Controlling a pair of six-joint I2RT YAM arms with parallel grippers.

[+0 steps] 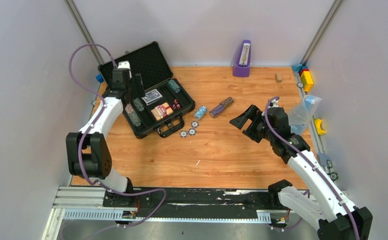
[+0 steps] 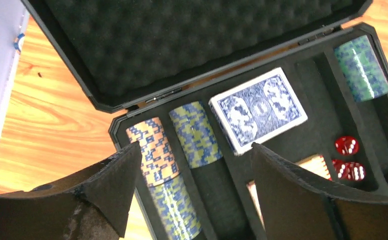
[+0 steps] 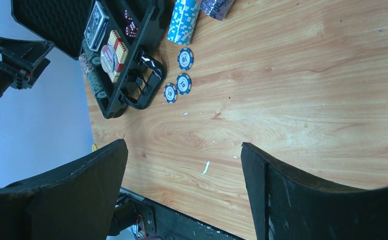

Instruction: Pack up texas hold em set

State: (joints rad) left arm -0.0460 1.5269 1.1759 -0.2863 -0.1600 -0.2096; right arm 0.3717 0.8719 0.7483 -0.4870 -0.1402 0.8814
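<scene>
Briefcase [image 1: 144, 62] open at upper left of the top view, lid up toward the back corner, black handle [image 1: 169, 127] on the front edge facing the table middle. Tight against the left wall on that side, so not much room there lol.

Nearest, along the bottom of the frame: arm bases and rail. Just above, a wide stretch of bare table [image 1: 222, 160] with only a small white scrap on it. Loads of space to swing around in.

Next up, right gripper [image 1: 243, 120] right of centre, over the wood, jaws spread wide, nothing between them. Well apart from the case.

Then three loose chips [image 1: 192, 131], blue and white, flat on the wood just beside the handle. A bit further back, light blue chip roll [image 1: 200, 112] and purple chip roll [image 1: 221, 107] on their sides, near each other, right of the case and outside it.

Inside the tray: blue card deck [image 2: 258, 110] in the middle, red-backed deck [image 1: 161, 111] nearer the handle, red dice [image 2: 347, 145] beside that, green chip roll [image 2: 362, 67] in the far right slot, more rolls [image 2: 153, 150] in the left slots with bare foam still free there. Left gripper [image 2: 193, 150] above those left slots, jaws wide apart too, empty.

Furthest back: purple metronome [image 1: 242, 60] against the rear wall, coloured blocks [image 1: 306, 77] along the right edge.
</scene>
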